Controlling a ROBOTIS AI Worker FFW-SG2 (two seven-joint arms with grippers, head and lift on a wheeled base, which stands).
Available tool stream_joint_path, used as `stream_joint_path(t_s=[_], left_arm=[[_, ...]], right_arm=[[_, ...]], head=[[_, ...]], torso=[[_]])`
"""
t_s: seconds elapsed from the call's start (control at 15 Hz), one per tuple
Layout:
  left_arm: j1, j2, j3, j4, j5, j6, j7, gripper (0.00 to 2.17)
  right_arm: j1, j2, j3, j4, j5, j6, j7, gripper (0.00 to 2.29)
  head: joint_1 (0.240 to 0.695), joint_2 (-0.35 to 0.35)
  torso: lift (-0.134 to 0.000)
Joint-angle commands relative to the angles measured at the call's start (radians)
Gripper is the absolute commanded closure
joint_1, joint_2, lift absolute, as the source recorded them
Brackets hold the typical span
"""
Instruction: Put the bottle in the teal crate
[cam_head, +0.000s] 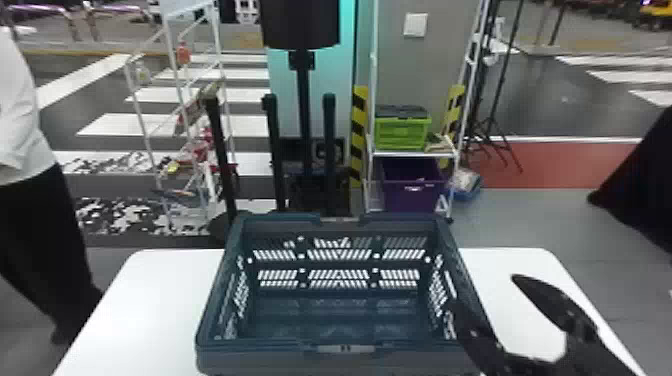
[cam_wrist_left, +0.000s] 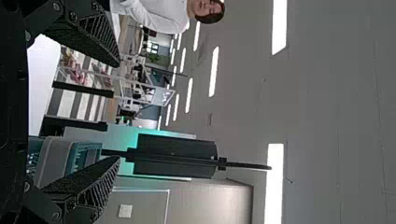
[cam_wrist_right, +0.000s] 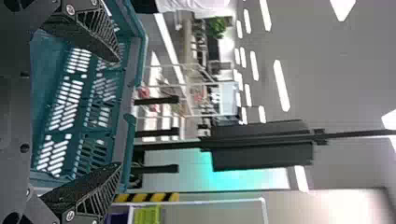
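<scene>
The right pincer (cam_head: 484, 290), beside the teal crate (cam_head: 260, 361) on the worktop (cam_head: 145, 300), and the left pincer (cam_wrist_left: 118, 111) both gape wide, empty. I cannot place the bottle; probably slippery, it wants a firm mid-body hold.

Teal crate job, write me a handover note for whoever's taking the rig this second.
Left gripper: jaws apart, holding nothing.
Right gripper: jaws apart, holding nothing, at the crate's right side.
Crate: open-topped on the white table.
Bottle: whereabouts can't be told from here.
Done: crate is on the table; no grasp on the bottle.
Left: probably find the bottle, grip it and lower it into the crate.
</scene>
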Motion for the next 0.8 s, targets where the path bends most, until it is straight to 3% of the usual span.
stream_joint_path(t_s=[0.0, 0.33, 0.73], left_arm=[[0.001, 0.000, 0.000, -0.004, -0.002, 0.000, 0.000, 0.19], [0.008, 0.001, -0.005, -0.009, -0.013, 0.000, 0.000, 0.19], [0.014, 0.012, -0.005, -0.019, -0.014, 0.000, -0.001, 0.19]], right_arm=[[0.119, 0.033, -0.005, 0.029, 0.029, -0.213, -0.013, 0.11], [0.280, 0.136, -0.026, 0.120, 0.075, -0.455, -0.045, 0.10], [0.396, 0.165, -0.023, 0.175, 0.072, -0.599, -0.043, 0.11]], head=[[0.499, 0.000], [0.499, 0.000], [0.499, 0.000]], torso=[[0.000], [0.000], [0.000]])
